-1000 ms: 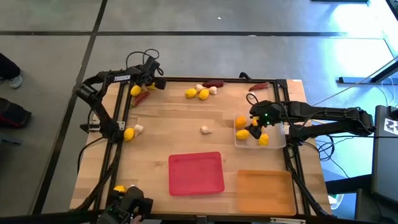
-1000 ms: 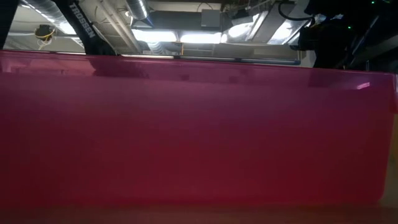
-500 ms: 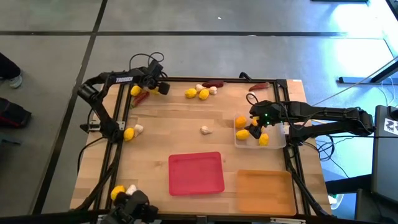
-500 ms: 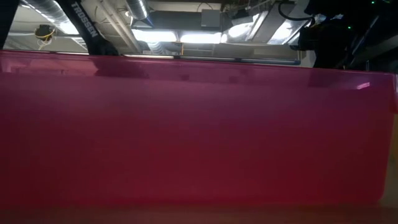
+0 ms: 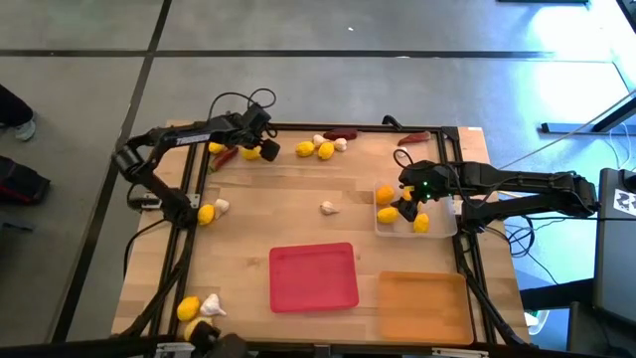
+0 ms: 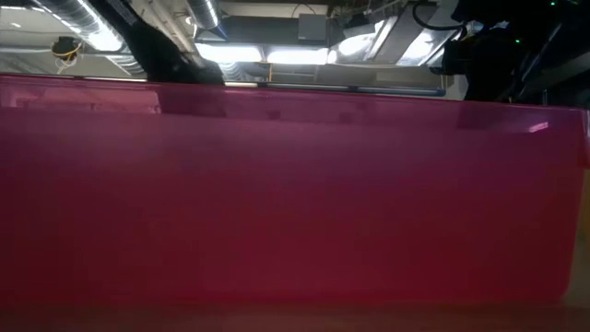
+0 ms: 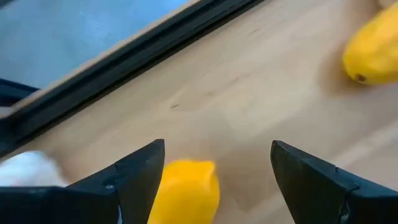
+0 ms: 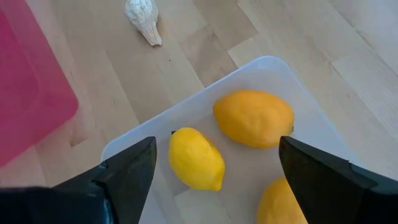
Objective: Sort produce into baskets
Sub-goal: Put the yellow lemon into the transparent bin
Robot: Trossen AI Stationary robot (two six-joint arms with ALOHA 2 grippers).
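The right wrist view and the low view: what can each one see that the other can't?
Only the right wrist view shows three lemons in the clear tray, a garlic bulb on the wood, and the open right gripper. Only the low view shows ceiling lights and the arms overhead. Both show the red tray, a wall filling the low view.

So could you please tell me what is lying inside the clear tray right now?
The clear tray holds at least four yellow-orange lemons. The right gripper hovers above with open fingers, and it covers part of the tray's floor in the high view.
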